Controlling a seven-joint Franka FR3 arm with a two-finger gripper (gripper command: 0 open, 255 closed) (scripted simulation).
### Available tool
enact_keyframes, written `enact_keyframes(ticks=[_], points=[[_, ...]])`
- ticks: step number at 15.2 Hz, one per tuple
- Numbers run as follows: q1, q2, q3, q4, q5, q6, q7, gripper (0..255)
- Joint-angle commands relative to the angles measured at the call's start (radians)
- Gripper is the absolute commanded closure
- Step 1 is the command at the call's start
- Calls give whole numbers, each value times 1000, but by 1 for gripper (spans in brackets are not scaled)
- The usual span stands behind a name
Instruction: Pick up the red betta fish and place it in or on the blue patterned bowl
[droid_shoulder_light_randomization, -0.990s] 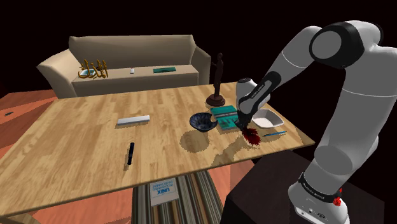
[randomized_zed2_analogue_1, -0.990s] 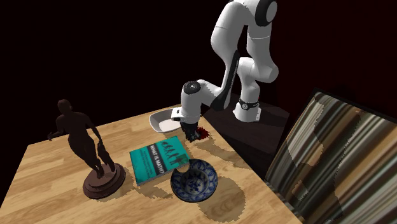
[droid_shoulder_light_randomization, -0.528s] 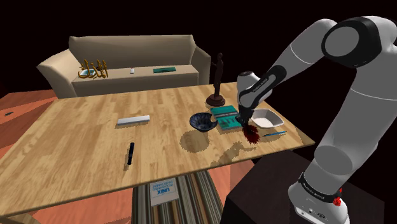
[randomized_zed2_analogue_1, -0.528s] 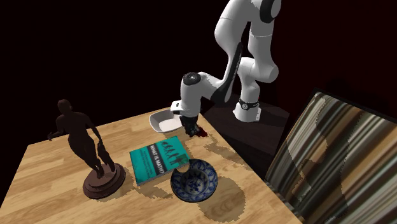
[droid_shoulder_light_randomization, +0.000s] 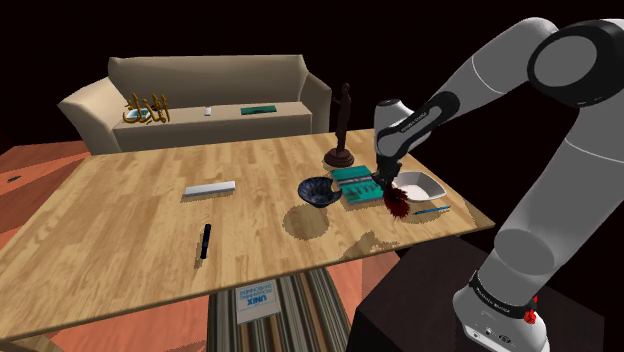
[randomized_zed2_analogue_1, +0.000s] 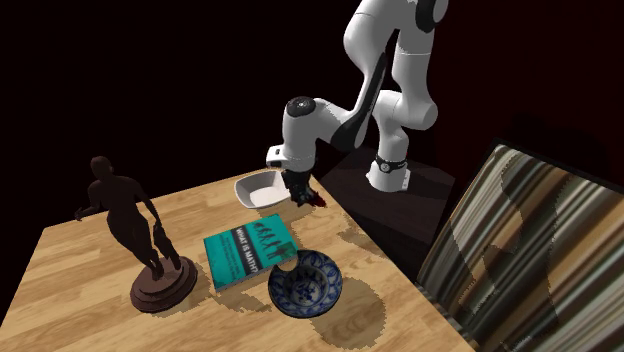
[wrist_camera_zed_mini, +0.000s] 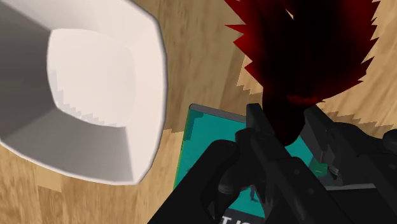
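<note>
The red betta fish (droid_shoulder_light_randomization: 395, 203) hangs in the air, clasped by my black gripper (droid_shoulder_light_randomization: 384, 187), above the table between the teal book (droid_shoulder_light_randomization: 354, 185) and the white dish (droid_shoulder_light_randomization: 419, 186). In the wrist view its dark red spiky fins (wrist_camera_zed_mini: 305, 44) spread out beyond the fingers (wrist_camera_zed_mini: 264, 143), which are shut on its body. The blue patterned bowl (droid_shoulder_light_randomization: 316, 192) stands on the table to the shoulder view's left of the book. In the second exterior view the bowl (randomized_zed2_analogue_1: 305, 284) lies well below the fish (randomized_zed2_analogue_1: 312, 199) and gripper (randomized_zed2_analogue_1: 297, 188).
A dark figurine (droid_shoulder_light_randomization: 342, 128) on a round base stands behind the book. A grey bar (droid_shoulder_light_randomization: 209, 188) and a black pen (droid_shoulder_light_randomization: 205, 241) lie further left on the wooden table (droid_shoulder_light_randomization: 140, 220). A blue pen (droid_shoulder_light_randomization: 432, 210) lies by the white dish. A beige sofa (droid_shoulder_light_randomization: 200, 100) stands behind.
The gripper has risen with the fish, lifting it higher off the table and slightly toward the white dish. Everything else stays in place.
</note>
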Motion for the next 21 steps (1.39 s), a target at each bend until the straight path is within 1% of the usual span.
enact_keyframes(ticks=[1,10,16,21], points=[[0,-24,1,4,5,-28,-7,255],[5,-110,4,42,25,-150,-35,255],[59,49,60,245,54,-211,48,255],[101,190,95,444,65,-279,107,255]])
